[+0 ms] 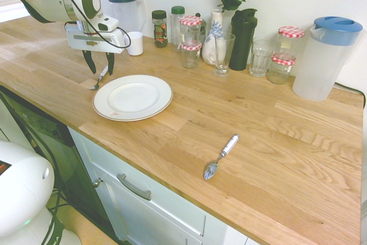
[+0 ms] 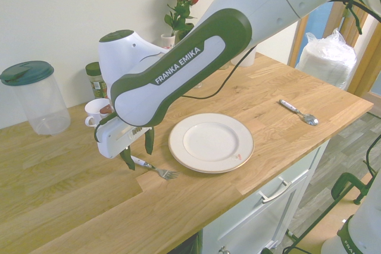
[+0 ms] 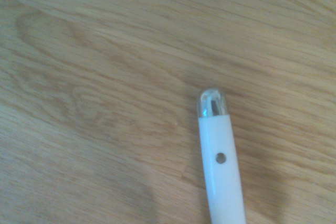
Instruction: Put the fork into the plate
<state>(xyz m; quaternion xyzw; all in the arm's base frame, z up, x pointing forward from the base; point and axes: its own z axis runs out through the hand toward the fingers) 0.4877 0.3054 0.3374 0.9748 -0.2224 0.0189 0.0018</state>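
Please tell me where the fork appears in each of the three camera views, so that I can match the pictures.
First exterior view: the fork lies on the counter at far left, just left of the plate, between the gripper fingers.
Second exterior view: the fork lies left of the plate, tines toward the counter's front edge.
Wrist view: only its white handle shows, rising from the bottom edge.
Shared landmark: the plate, in both exterior views.
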